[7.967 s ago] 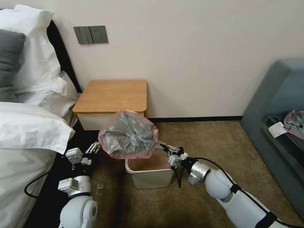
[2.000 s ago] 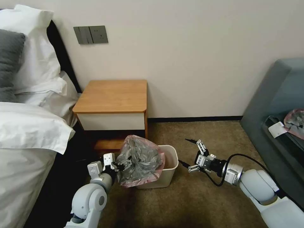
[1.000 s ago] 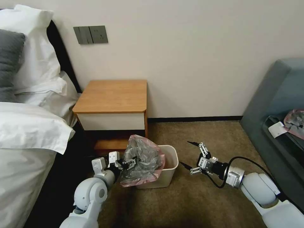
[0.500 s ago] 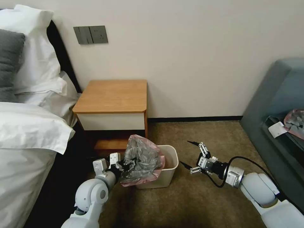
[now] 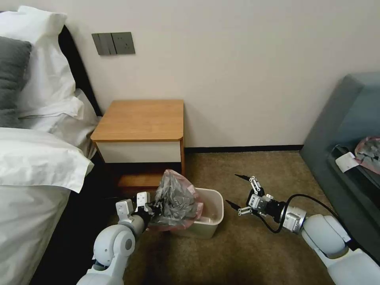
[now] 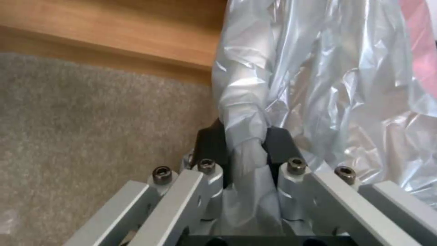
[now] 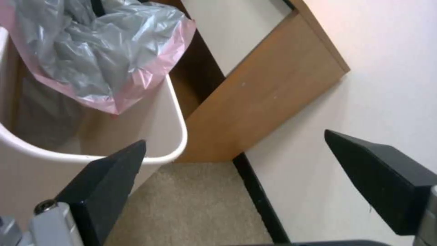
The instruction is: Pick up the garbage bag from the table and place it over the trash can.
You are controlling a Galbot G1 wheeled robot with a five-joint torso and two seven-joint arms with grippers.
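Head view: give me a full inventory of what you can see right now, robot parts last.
garbage bag: one, grey with pink edge, draped over the left side of the bin, pinched by the left gripper.
trash can: one, beige, on the carpet in front of the nightstand.
table: one, orange-brown top with white drawer front, against the wall.
bed: one, white linen and pillows plus a grey pillow, at the left.
wall switches: one grey panel, on the wall above the nightstand.
sofa: one, grey-blue, at the right.
smaller plastic bundle: one, grey and pink, on the sofa.
left gripper: shut on the bag, beside the bin.
right gripper: open, empty, low over the carpet right of the bin.
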